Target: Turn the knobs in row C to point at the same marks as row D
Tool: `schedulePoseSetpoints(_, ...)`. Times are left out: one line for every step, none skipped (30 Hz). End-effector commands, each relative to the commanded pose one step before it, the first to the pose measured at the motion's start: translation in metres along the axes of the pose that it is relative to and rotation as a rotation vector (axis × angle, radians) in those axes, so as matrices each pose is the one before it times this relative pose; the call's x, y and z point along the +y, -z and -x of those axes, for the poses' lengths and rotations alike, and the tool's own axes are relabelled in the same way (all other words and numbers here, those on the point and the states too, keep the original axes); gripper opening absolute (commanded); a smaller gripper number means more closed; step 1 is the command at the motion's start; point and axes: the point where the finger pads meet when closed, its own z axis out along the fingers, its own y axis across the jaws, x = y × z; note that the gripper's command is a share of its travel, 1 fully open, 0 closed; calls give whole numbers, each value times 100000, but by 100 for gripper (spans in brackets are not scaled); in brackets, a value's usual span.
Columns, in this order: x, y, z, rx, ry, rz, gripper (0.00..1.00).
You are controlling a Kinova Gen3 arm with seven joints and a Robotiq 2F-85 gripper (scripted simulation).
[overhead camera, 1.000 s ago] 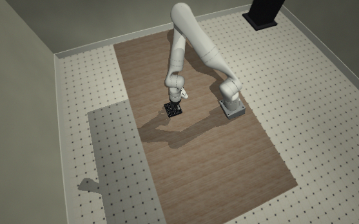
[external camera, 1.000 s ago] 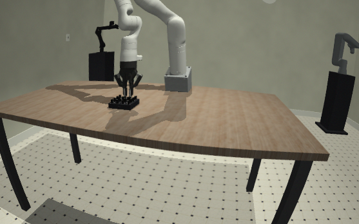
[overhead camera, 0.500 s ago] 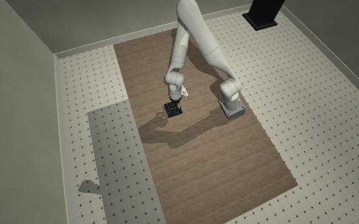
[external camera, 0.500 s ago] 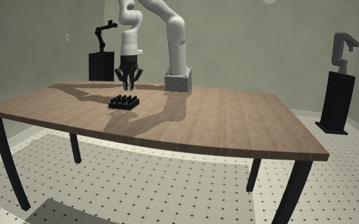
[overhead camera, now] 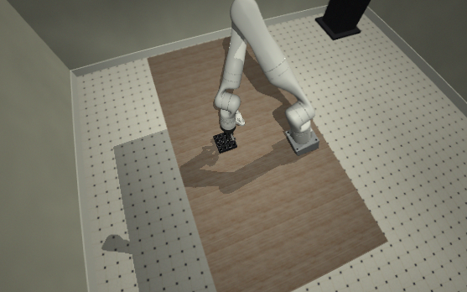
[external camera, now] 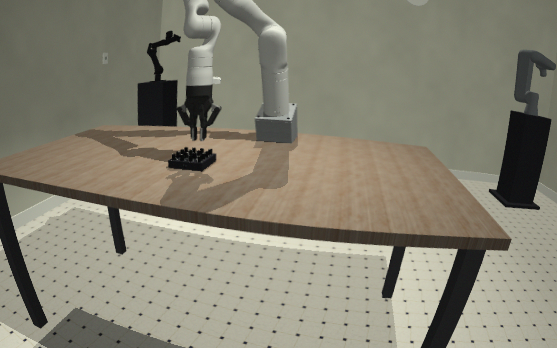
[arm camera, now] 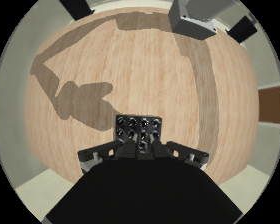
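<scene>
The black knob box point(overhead camera: 228, 149) point(external camera: 185, 165) point(arm camera: 138, 128) stands flat on the table, its several black knobs upright. My gripper point(external camera: 198, 139) point(arm camera: 143, 139) points straight down above the box. Its fingers are a narrow gap apart, with nothing between them. In the exterior view the fingertips are clear above the knob tops. In the wrist view knobs show between and beyond the fingers, and the fingers and gripper body hide the nearer part of the box. The knob lines, marks, printed names and socket are too small to read.
The wooden table point(overhead camera: 276, 222) point(external camera: 349, 185) carries the box and the arm's grey base point(overhead camera: 305, 144) point(external camera: 276, 129) point(arm camera: 191, 27). The arm's shadow falls across the table beside the box. Black pedestals point(external camera: 157, 102) point(external camera: 524, 160) stand on the floor beyond the table.
</scene>
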Motion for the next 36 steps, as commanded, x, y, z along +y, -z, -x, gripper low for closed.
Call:
schedulePoseSetpoints(36,128,176,-281,-2137,170,19)
schedulePoseSetpoints(17,6,-25,84,-689,56,19)
schedulePoseSetpoints(0,0,0,0,0,0,19)
schedulePoseSetpoints(0,0,0,0,0,0,19)
schedulePoseSetpoints(-56,7,53,-171,-328,-180,19)
schedulePoseSetpoints(60,10,-75,257,-1364,199,19)
schedulePoseSetpoints(57,11,-77,253,-1504,182,19)
schedulePoseSetpoints(13,13,-31,99,-1375,40,19)
schedulePoseSetpoints(83,45,76,-210,-1510,202,19)
schedulePoseSetpoints(111,50,92,-258,-1742,288,19)
schedulePoseSetpoints(82,46,43,-89,-1889,140,19)
schedulePoseSetpoints(-4,-5,-86,258,-2272,6,19)
schedulePoseSetpoints(-78,-24,-144,389,-2654,-95,19)
schedulePoseSetpoints(6,9,-75,234,-2691,18,19)
schedulePoseSetpoints(43,25,-44,167,-2825,69,19)
schedulePoseSetpoints(41,27,-45,171,-3038,64,19)
schedulePoseSetpoints(25,32,-51,173,-3279,45,19)
schedulePoseSetpoints(8,37,-56,172,-3511,26,19)
schedulePoseSetpoints(7,39,-57,172,-3694,21,19)
schedulePoseSetpoints(0,0,0,0,0,0,19)
schedulePoseSetpoints(0,0,0,0,0,0,19)
schedulePoseSetpoints(12,37,-110,250,-3823,20,19)
schedulePoseSetpoints(-1,48,-14,101,-4061,8,19)
schedulePoseSetpoints(-1,50,-14,95,-4206,5,19)
schedulePoseSetpoints(-2,52,-21,99,-4330,2,19)
schedulePoseSetpoints(-3,52,-41,123,-4429,-3,19)
schedulePoseSetpoints(-5,52,-50,128,-4521,-9,19)
schedulePoseSetpoints(-7,54,-45,113,-4607,-11,19)
schedulePoseSetpoints(-6,57,-31,83,-4682,-8,19)
schedulePoseSetpoints(-1,61,-2,29,-4750,4,19)
schedulePoseSetpoints(0,63,3,12,-4783,9,19)
schedulePoseSetpoints(2,64,9,-6,-4797,15,19)
schedulePoseSetpoints(5,64,14,-23,-4708,22,19)
schedulePoseSetpoints(8,65,19,-39,-4726,31,19)
schedulePoseSetpoints(11,66,24,-54,-4729,42,19)
schedulePoseSetpoints(14,67,28,-68,-4672,52,19)
